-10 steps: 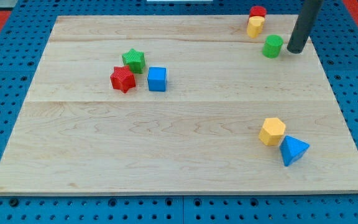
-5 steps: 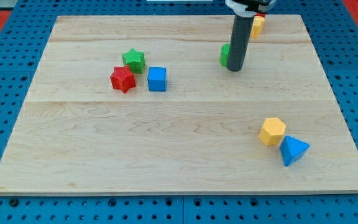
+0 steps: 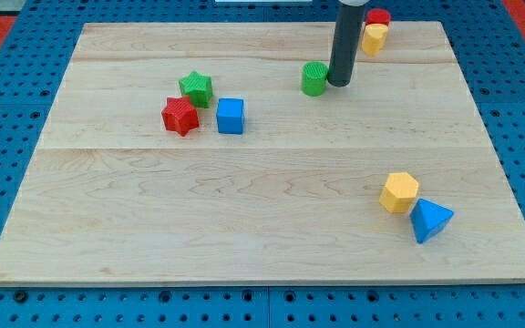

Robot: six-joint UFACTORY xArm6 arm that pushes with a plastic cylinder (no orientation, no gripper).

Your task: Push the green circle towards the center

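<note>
Green circle (image 3: 314,78) sits in the upper middle of the frame, a bit to the right, on the wooden table (image 3: 244,200). It looks like a short round block with a flat top, all bright green. My tip (image 3: 339,83) is just beside it on its right, and I cannot tell if they touch. My tip is only a plain dark rod, so it holds nothing.

Count the blocks in this one camera view: eight in all. Two are green, the circle and a green star (image 3: 196,88) in the upper left part. Two are red, a red star (image 3: 180,116) just below the green star, and a small red block (image 3: 378,16) at the top right. Two are blue, a blue cube (image 3: 231,116) next to the red star, and a blue pyramid (image 3: 431,220) in the lower right. Two are yellow, a yellow block (image 3: 374,37) touching the small red one, and a yellow hexagon (image 3: 399,192) right by the blue pyramid
</note>
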